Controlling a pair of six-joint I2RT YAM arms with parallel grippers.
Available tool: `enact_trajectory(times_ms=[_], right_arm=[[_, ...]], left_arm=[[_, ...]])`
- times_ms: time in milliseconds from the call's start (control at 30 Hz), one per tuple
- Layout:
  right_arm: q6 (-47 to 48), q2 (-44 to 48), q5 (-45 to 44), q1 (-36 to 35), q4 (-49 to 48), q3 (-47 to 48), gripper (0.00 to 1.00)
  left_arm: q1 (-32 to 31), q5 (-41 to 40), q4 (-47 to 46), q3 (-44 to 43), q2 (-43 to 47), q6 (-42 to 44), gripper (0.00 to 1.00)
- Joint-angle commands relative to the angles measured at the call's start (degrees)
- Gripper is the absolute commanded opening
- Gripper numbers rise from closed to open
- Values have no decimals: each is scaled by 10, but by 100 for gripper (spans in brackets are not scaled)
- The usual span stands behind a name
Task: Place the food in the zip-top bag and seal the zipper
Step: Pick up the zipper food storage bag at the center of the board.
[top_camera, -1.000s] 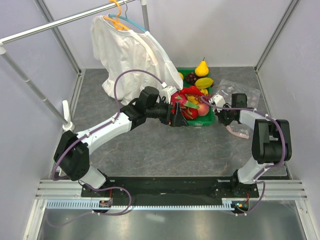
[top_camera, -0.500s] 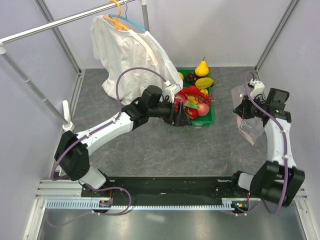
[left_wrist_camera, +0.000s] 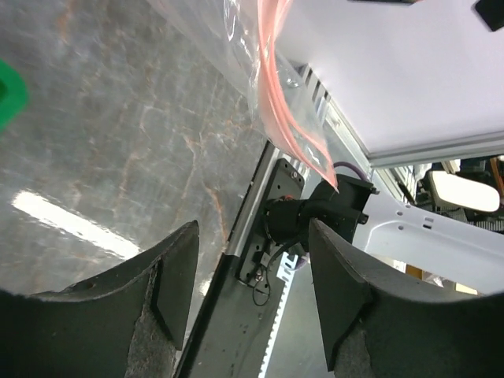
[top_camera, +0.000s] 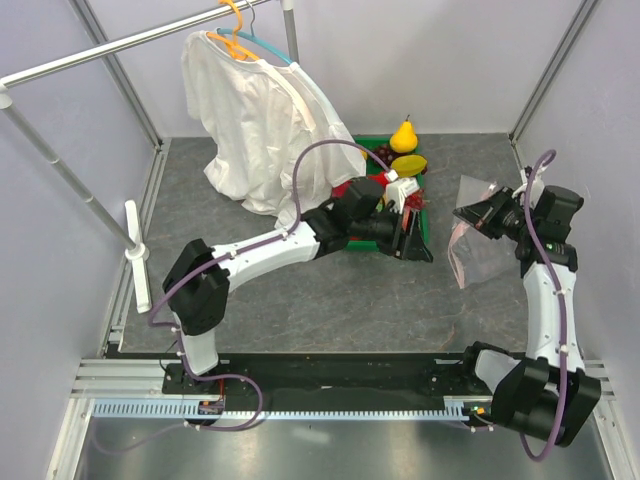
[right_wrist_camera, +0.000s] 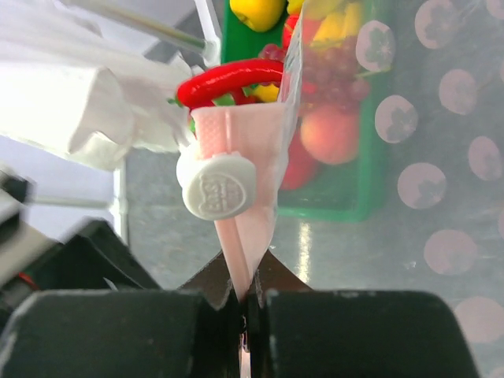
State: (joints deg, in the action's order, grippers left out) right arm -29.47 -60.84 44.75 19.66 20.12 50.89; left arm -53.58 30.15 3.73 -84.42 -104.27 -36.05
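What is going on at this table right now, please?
The right tool pinches the bag by its zipper and holds it up beside the tray. The left tool, open and empty, points toward the bag. The food sits in the tray; none is bagged yet.

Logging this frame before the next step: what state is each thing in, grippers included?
left gripper: open, nothing between the fingers.
right gripper: shut on the zipper.
zip-top bag: hanging from the right gripper, no food inside.
zipper: pinched; sealed or not, cannot tell.
food: in the green tray.
pear: upright.
white shirt: hanging on a hanger.
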Motion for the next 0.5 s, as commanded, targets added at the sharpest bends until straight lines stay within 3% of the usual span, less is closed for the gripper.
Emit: enact_trajectory(times_ms=[0,133,467], right_arm=[[-116,50,-35,0,-58,-11,0],[-131,78,-47,-1,-57,-21,0],[-103,117,-66,-1,-47,-41,0]], left_arm=[[-33,-62,-14,-45,-13,-33,65],[-43,-96,12,-66,-36,-45,65],[-44,-54,-32,-35,-30,-110,65]])
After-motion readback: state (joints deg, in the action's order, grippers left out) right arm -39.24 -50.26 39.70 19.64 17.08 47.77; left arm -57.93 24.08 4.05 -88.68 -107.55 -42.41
